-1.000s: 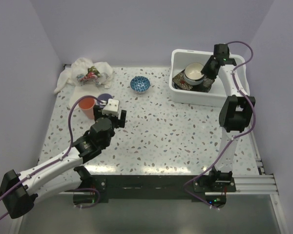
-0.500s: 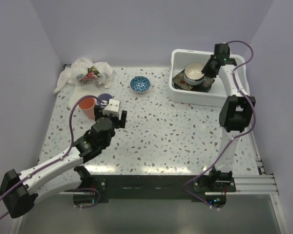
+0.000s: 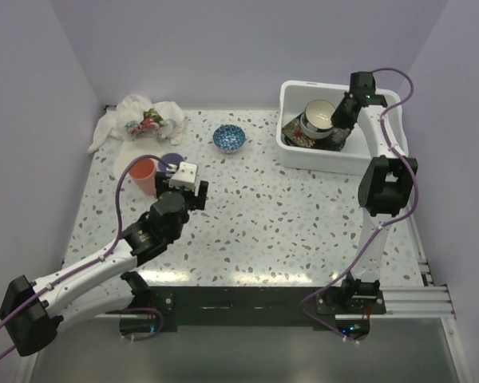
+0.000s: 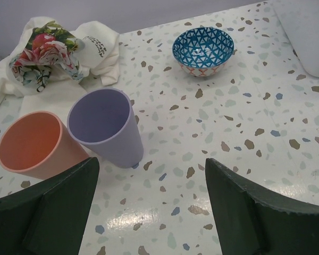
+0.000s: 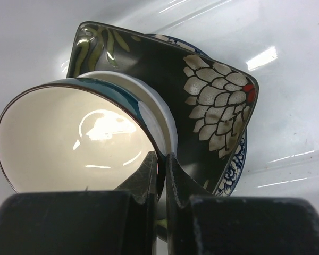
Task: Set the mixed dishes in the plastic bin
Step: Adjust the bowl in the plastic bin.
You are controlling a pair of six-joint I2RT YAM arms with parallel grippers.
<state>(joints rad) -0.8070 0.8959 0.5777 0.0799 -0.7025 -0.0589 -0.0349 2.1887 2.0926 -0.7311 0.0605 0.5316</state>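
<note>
Pinching the rim of a teal bowl (image 5: 74, 133) with a cream inside, the right arm's fingers (image 5: 148, 175) are pressed tight on its wall. They hold it mouth up, slightly tilted, on another bowl over the dark floral square plate (image 5: 212, 101), which lies in the plastic bin (image 3: 327, 163) on a blue-patterned plate (image 5: 235, 162). The step appears to be settling this bowl; next it needs easing flat and releasing. The left arm's fingers (image 4: 58, 204) stand spread above the tabletop (image 4: 244, 149), near the purple cup (image 4: 103, 125) and orange cup (image 4: 34, 143), probably the next pick. A small blue-patterned bowl (image 4: 203, 50) sits farther off.
</note>
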